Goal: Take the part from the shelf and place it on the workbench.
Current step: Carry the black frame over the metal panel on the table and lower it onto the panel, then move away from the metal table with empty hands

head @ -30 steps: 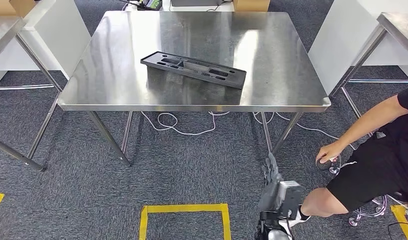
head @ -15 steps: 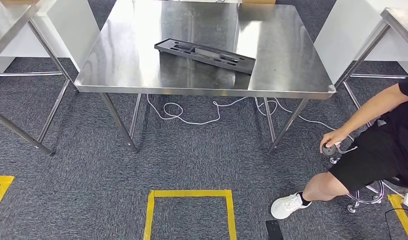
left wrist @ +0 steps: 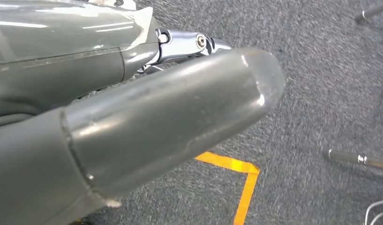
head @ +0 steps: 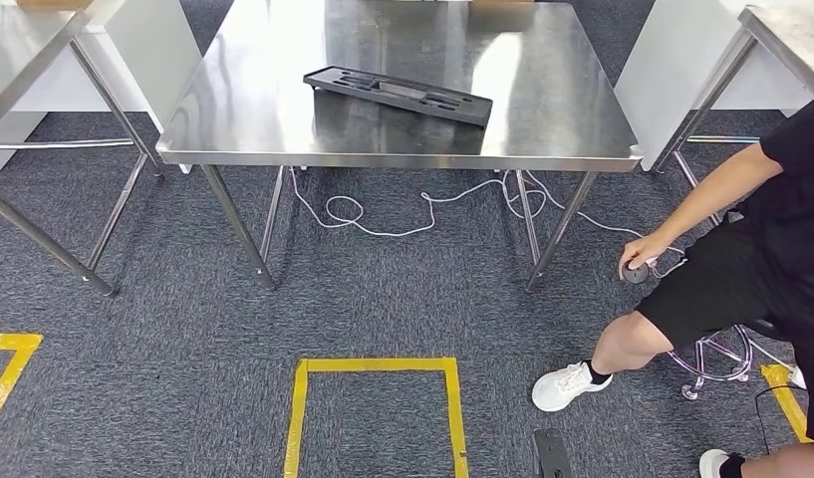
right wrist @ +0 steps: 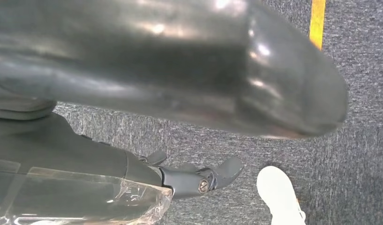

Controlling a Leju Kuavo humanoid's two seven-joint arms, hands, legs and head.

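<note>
Up at the top centre of the head view, the part lies flat on the steel workbench, a long dark moulded tray set at a slight slant, well inside every edge. Judging by that, the placing looks done: it rests there with no hand on it, and bare metal shows all round it, so nothing crowds it toward the front lip.

Down to the hands now. Left hand hangs over the grey carpet in its wrist view, the thick thumb stretched out across the picture, nothing held against it; whether the darker fingers behind are spread or curled, I cannot tell. Right hand is the same story in its own wrist view: thumb large and blurred over the carpet, nothing visible in its grasp, the fingers too hidden to call. Both arms appear to hang low, which would suit a robot standing back from the bench.

Room to move: the yellow floor square sits at the bottom centre, with open carpet between it and the bench legs. White cable loops on the floor under the bench, a snag risk for feet going forward. At the right edge a seated person holds a small dark object low beside one knee, one white shoe near the square's right side, so the right flank is the tight one.
</note>
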